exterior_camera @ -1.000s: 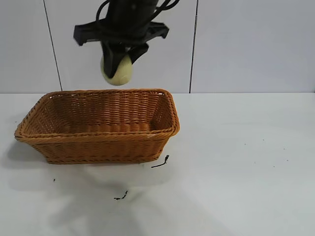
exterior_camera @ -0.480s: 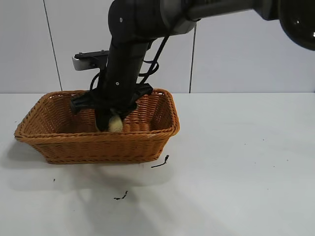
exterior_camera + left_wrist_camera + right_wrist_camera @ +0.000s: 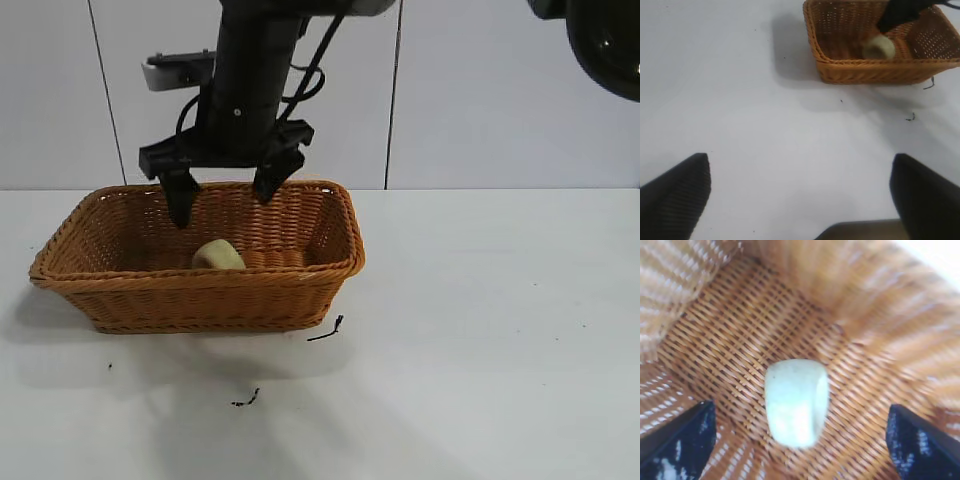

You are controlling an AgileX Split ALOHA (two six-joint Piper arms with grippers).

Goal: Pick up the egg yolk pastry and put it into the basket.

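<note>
Egg yolk pastry [image 3: 217, 255] sits on basket [image 3: 200, 290] floor. Right tool [image 3: 222, 188] spread wide above it, empty. Left tool [image 3: 800, 192] spread, over bare table [image 3: 480, 340]. Two dark scraps [image 3: 325, 330] beside basket.

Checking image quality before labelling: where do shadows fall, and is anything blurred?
Exterior view: soft grey shadows lie on the white table before the orange-brown woven wicker basket. Right wrist view: the basket's walls smear, and the pale yellow egg yolk pastry looks soft-edged. Left wrist view: a shadow lies beside the basket.

Pale yellow pastry [image 3: 217, 256], smooth and matte. Orange-brown basket [image 3: 200, 293], woven wicker with braided rim. Black right gripper [image 3: 222, 195]. White tabletop [image 3: 480, 350] with dark specks.
</note>
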